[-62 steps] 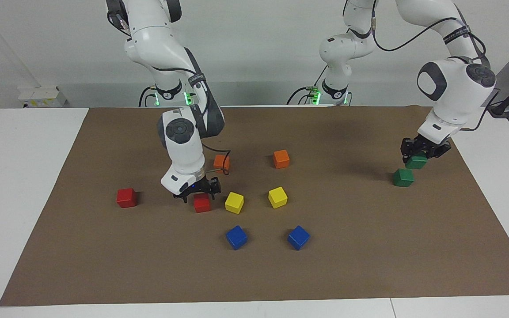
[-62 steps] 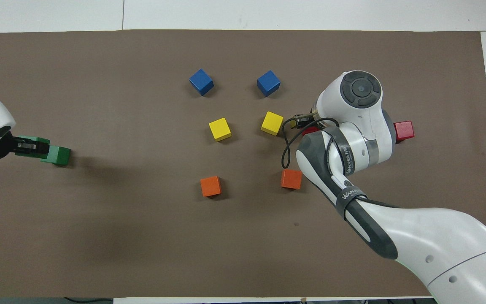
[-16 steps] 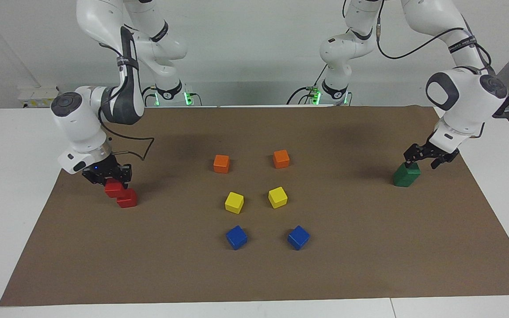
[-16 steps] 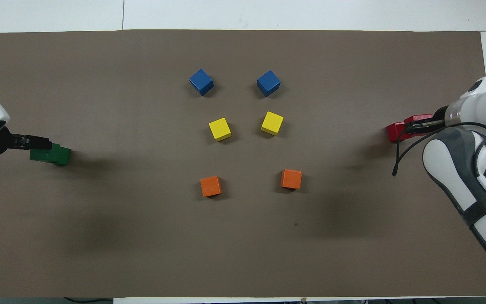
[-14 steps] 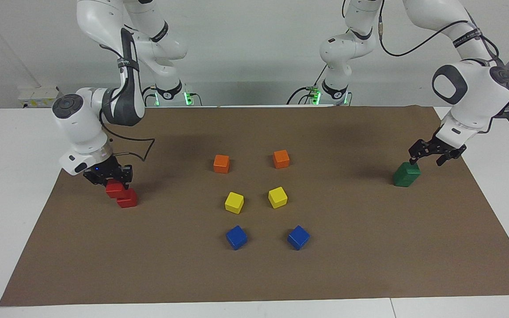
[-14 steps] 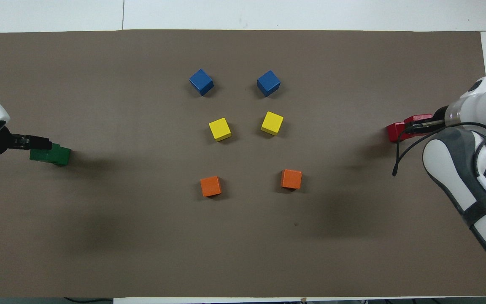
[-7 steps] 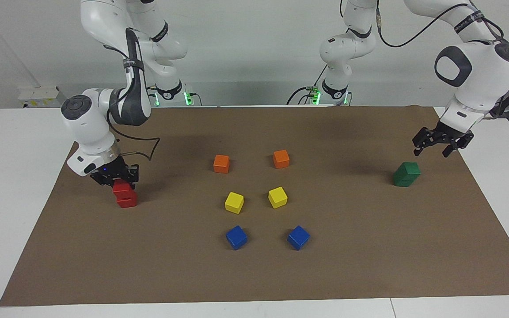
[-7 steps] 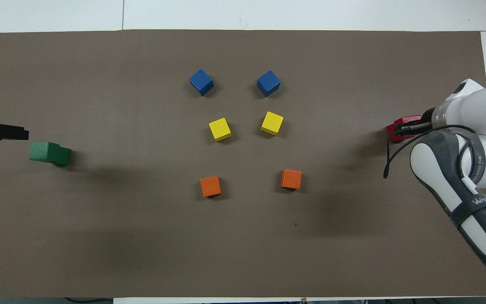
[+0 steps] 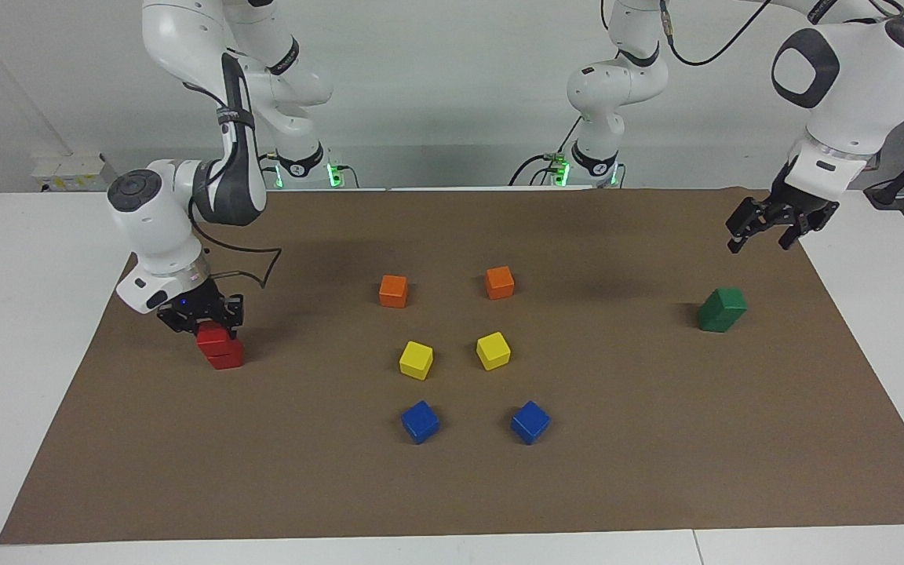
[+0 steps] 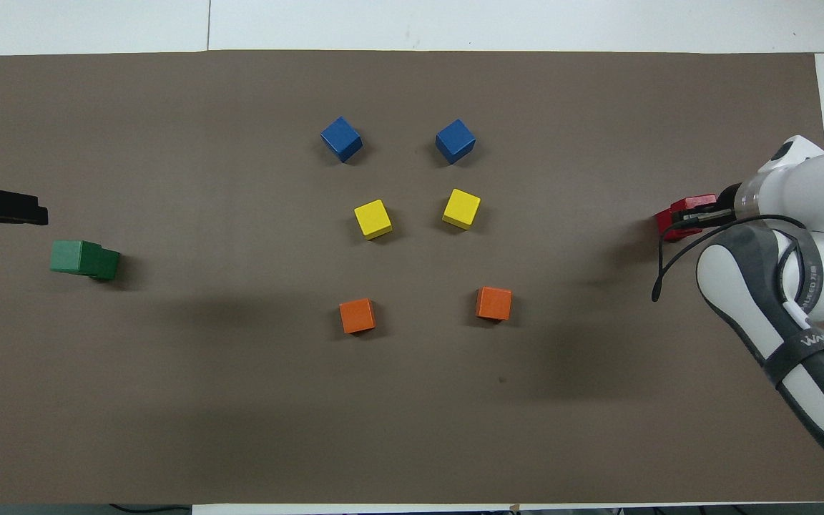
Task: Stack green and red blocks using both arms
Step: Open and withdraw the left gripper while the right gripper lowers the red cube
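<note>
Now you see in the facing view the right gripper (image 9: 202,320) clenching the upper red block (image 9: 215,338) on the lower red block (image 9: 225,358); the left gripper (image 9: 770,226) hangs released above the green stack (image 9: 722,308).

Two high, opposed cameras share the mat (image 9: 656,439).

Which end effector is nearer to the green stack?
Left. The left end effector hangs open above the green stack, clear of it; the right end effector grips the upper red block at the right arm's end.
</note>
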`<state>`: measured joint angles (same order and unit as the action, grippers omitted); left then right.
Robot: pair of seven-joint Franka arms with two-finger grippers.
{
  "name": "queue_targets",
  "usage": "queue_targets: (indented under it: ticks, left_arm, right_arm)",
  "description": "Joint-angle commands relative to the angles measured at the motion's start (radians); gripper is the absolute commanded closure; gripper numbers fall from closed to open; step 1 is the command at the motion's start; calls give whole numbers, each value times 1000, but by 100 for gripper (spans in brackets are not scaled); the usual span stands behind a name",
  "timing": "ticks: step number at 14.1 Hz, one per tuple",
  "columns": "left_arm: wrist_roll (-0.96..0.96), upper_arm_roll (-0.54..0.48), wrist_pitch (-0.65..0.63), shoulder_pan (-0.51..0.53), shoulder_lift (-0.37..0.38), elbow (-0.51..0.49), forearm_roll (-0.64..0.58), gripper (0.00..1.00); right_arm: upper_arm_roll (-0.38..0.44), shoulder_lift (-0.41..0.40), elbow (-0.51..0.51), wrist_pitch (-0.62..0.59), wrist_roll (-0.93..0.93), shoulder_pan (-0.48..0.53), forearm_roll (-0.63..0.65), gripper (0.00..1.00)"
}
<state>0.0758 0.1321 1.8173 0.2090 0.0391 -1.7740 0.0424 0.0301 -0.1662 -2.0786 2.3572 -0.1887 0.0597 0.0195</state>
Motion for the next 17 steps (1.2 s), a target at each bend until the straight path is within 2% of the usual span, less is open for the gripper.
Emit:
queue_targets:
  ticks: [1, 4, 7, 17]
  left_arm:
    - [-20, -8, -93, -17, -15, 77, 2, 0]
    - [-21, -8, -226, -19, -25, 169, -1, 0]
    - [-21, -9, -272, -60, -27, 183, -50, 0]
    - [-22, -42, -266, -132, -18, 180, -56, 0]
  right_arm:
    - [-6, 10, -24, 21, -31, 12, -3, 100]
    - [-6, 16, -44, 25, -32, 15, -3, 100]
    - [-6, 19, -49, 25, -35, 26, -3, 100]
    - [-6, 11, -71, 77, -46, 29, -3, 100]
